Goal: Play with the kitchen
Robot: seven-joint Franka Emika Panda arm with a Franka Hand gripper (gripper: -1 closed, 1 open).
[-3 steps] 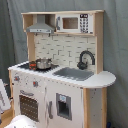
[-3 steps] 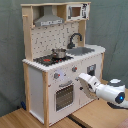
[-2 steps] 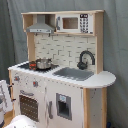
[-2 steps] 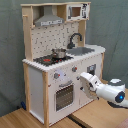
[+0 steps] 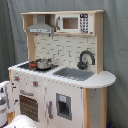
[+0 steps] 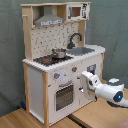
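The kitchen is a tall white and light-wood toy. It has a steel pot on the stovetop and a black faucet over a grey sink. A hood and a small microwave sit on top. In the second exterior view my gripper reaches in from the right. It sits close to the kitchen's front, just right of the windowed oven door and below a knob.
The kitchen stands on a wooden surface in front of a grey curtain. White parts of my arm show at the lower left of the first exterior view. The arm's white body fills the lower right of the second exterior view.
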